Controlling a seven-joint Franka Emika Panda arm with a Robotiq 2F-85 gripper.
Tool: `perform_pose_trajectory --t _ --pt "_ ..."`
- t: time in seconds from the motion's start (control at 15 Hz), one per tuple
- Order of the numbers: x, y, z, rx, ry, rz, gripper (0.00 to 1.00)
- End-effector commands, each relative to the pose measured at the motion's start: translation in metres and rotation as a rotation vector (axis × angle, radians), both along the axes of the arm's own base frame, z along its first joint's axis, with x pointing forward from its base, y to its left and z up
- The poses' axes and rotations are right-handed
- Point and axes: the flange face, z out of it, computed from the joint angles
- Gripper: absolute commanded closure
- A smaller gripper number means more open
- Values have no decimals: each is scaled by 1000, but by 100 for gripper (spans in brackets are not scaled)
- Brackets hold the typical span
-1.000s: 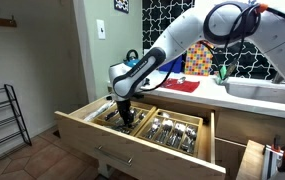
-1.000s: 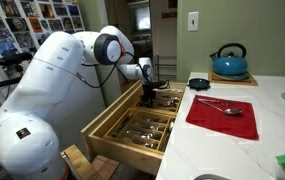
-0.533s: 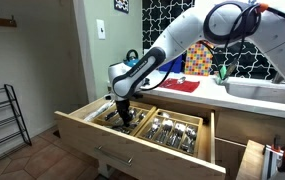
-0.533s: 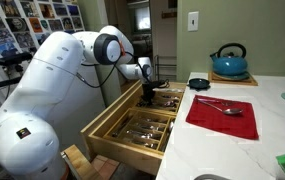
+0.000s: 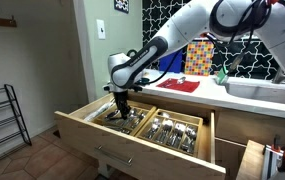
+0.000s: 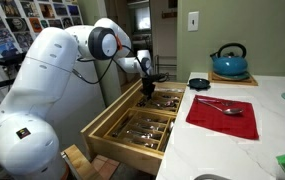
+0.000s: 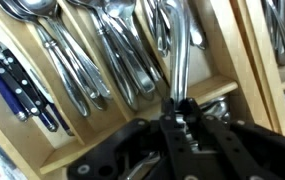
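Wrist view: we see our gripper (image 7: 178, 108) clenched on 1 steel utensil (image 7: 180, 55) at its handle end, above the drawer's (image 5: 92, 135) wooden tray (image 7: 227, 40), whose dividers keep other cutlery (image 7: 122, 55) sorted.

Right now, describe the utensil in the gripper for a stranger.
Find the open wooden drawer below the white counter. In its cutlery tray, the shiny metal utensil is the one pinched by the black gripper, crossing a divider while neighbours lie flat.

One utensil (image 7: 179, 50) in the gripper (image 7: 177, 105), one drawer (image 6: 110, 128) beneath; beyond it one kettle (image 6: 229, 62), mat (image 6: 207, 120), spoon (image 6: 222, 106) and bowl (image 6: 198, 82).
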Motion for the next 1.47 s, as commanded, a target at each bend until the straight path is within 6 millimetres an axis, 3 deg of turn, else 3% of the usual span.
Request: perform_pose_trajectory --t 0.0,0.2,0.4,0.6,0.93,1.33,1.4 --pt "-10 -11 42 24 8 -95 95" --pt "-6 -35 78 2 -44 -198 95" --pt "-6 -70 110 -9 -58 -370 95" --pt "-7 -107 131 -25 -77 -536 95" --pt "-15 -158 148 -56 -131 -817 95" --pt "-47 -179 155 -56 -72 -1150 94" --pt "-25 -177 150 -64 -102 -1060 95"
